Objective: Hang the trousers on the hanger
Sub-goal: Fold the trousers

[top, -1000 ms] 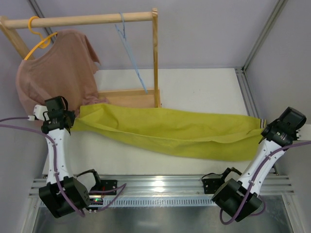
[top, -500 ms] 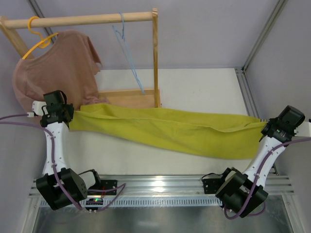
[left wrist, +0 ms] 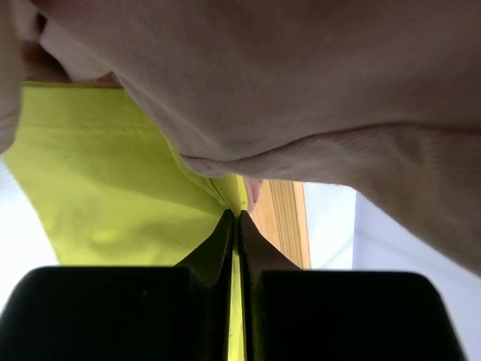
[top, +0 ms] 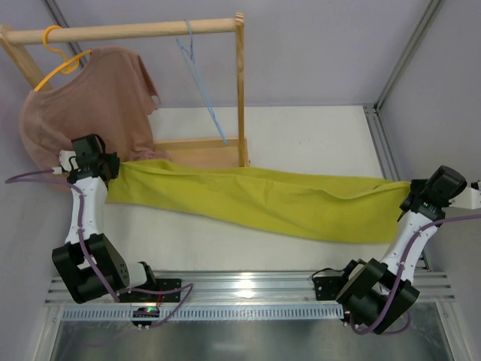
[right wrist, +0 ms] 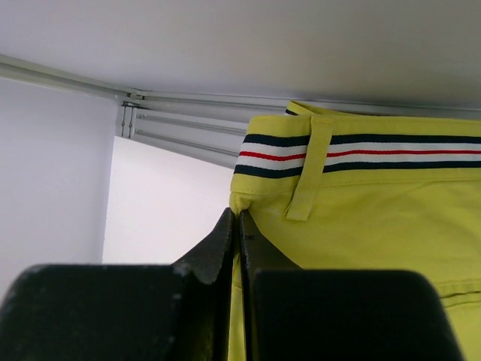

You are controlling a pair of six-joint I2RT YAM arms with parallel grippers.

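**Trousers stretched between both arms; shirt crowding the left grip**

I have the trousers (top: 255, 203) strung across the table (top: 316, 135), in front of the rack. The left gripper (left wrist: 237, 218) is pinched tight on the leg end. The right gripper (right wrist: 237, 218) is clamped on the corner just below the striped waistband. The middle sags, and from above I cannot tell whether it touches the table.

My main worry is on the left. The shirt (top: 90, 105) hangs right against that gripper and fills most of its wrist view. If I lift or swing from here, I judge the fingers could catch its hem and drag it, or pull the yellow hanger (top: 60, 60) along the rail (top: 128, 31).

Both grips hold only a thin edge of cloth, so pulling the arms further apart could slip one end free.

The hanger (top: 201, 86) is thin, hangs loose and slants down towards the rack's base. Cloth pushed against it would probably swing it aside or unhook it.

I see no bins or boxes. The rail holds the yellow hanger with the shirt, and the bare hanger.
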